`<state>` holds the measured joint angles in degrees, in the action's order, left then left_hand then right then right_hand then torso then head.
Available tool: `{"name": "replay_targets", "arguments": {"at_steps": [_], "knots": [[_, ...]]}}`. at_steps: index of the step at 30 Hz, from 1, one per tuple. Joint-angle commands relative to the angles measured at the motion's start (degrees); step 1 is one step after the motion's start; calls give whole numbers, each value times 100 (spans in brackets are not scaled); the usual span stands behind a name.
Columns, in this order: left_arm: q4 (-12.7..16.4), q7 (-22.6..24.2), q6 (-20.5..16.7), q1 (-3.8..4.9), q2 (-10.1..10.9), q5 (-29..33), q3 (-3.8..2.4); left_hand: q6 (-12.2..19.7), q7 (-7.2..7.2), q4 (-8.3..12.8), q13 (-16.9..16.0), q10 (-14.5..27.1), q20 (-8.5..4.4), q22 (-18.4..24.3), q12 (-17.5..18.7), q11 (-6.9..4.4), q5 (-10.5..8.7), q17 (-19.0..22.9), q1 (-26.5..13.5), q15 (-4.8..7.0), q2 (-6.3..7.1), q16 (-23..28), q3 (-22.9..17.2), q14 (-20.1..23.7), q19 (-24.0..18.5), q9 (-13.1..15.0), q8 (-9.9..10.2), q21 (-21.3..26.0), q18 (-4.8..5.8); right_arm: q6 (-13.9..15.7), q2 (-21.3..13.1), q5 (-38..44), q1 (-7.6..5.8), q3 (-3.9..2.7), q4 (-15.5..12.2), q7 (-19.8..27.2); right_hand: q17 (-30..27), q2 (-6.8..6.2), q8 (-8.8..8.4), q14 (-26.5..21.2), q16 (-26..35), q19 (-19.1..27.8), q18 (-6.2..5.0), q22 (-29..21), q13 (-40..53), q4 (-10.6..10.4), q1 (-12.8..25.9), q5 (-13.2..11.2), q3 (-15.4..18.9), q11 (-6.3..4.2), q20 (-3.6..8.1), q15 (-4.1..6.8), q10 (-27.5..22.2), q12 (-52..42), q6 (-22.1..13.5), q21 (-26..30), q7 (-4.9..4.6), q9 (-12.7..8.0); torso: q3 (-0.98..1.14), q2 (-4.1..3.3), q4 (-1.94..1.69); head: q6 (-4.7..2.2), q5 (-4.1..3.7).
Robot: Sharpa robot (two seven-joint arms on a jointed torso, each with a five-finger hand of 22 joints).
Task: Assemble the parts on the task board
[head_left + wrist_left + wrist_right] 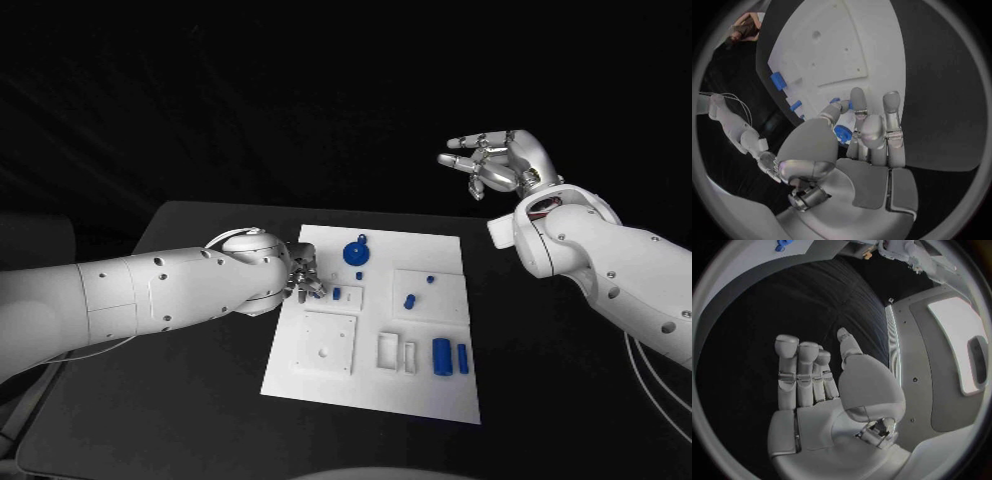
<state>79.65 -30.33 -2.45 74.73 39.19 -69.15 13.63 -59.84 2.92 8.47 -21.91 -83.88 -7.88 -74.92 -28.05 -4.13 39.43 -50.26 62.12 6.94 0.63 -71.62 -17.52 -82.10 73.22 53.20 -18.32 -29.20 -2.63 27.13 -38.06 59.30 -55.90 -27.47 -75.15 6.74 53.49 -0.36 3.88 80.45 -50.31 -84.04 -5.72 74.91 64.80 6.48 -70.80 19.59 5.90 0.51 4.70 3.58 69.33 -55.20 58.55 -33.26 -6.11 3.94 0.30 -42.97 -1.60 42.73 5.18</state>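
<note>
1. Hands first: the left hand (299, 275) is sitting low at the left edge of the task board (433, 390), and the right hand (498, 160) is hanging high above the far right corner of the table (202, 230), well away from the board.

2. Left hand is curling its fingertips (857, 95) around a small blue part (842, 133) in the left wrist view. It looks like it is pinching that part, but the fingers are hiding most of it, so this is my best guess.

3. Right hand is holding nothing. Its fingers (798, 360) are standing up and a little apart in the right wrist view.

4. Blue parts are lying in other spots on the board too. A round part (358, 254) is sitting near the far edge. A little part (410, 300) is sitting in the middle. Two long parts (443, 356) are lying side by side near the right edge.

5. White square plate (327, 342) with a hole is lying on the near left of the board, with white slots (391, 349) just beside it.

6. Step in hand, I think: the left hand is picking up one small part, or putting it in place, at the left side of the board.

7. Next move, I think, is calling for a slow, careful hand. The part is tiny and could slip out. It needs to be lined up straight over its hole before it is pushed down.
</note>
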Motion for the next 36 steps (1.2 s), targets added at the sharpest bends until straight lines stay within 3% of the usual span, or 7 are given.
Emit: {"name": "replay_targets", "arguments": {"at_steps": [1,8,14,26,36], "knots": [[15,69,61,-21,-33,70,10,-443,-394,-52,-12,-52,12,-94,32,-5,-43,-1,75,12,-2,31,10,-35,38,9,35,34,21,-67,7,17,3,-3,-3,37,6,45,-24,29,-30,-283,-96,204,4,-12,25,20,-33,-19,1,11,31,-23,41,-32,-9,-6,1,1,-2,0,-4],[9,69,50,-21,-47,73,10,-461,-413,-204,-32,-56,9,-94,37,-11,-152,-15,83,15,41,37,75,-39,49,18,73,62,34,-70,13,17,3,-3,1,38,6,45,-24,29,-30,-283,-96,204,4,-12,25,20,-33,-19,1,11,31,-23,41,-32,-9,-6,0,-1,-1,4,-1],[-14,70,-6,-21,-61,76,10,-463,-422,-453,-60,-40,2,-92,29,-12,-494,12,176,21,80,69,200,-38,69,-10,137,103,50,-70,17,17,3,-3,4,38,-1,46,-27,29,-20,-283,-95,197,2,-15,35,20,-46,-21,4,13,31,-19,56,-24,-5,-7,-1,1,-2,-1,1],[-92,37,75,-25,-121,83,10,-456,-419,-829,-82,24,1,-93,12,-9,-793,130,293,22,169,149,442,-21,86,-283,262,175,59,-74,16,17,3,-3,7,38,-3,48,-28,27,-16,-281,-95,195,-1,-21,42,22,-47,-21,4,14,28,-15,53,-18,-5,-7,0,0,2,-5,-4],[-127,-34,212,-29,-115,74,10,-430,-418,-981,-87,80,-4,-96,3,-5,-928,200,328,20,235,189,580,10,80,-366,272,201,73,-66,3,14,3,-2,8,40,-5,49,-28,28,-14,-281,-94,194,-2,-27,47,23,-48,-22,4,13,27,-13,53,-18,-6,-7,1,0,1,-2,-15]]}}
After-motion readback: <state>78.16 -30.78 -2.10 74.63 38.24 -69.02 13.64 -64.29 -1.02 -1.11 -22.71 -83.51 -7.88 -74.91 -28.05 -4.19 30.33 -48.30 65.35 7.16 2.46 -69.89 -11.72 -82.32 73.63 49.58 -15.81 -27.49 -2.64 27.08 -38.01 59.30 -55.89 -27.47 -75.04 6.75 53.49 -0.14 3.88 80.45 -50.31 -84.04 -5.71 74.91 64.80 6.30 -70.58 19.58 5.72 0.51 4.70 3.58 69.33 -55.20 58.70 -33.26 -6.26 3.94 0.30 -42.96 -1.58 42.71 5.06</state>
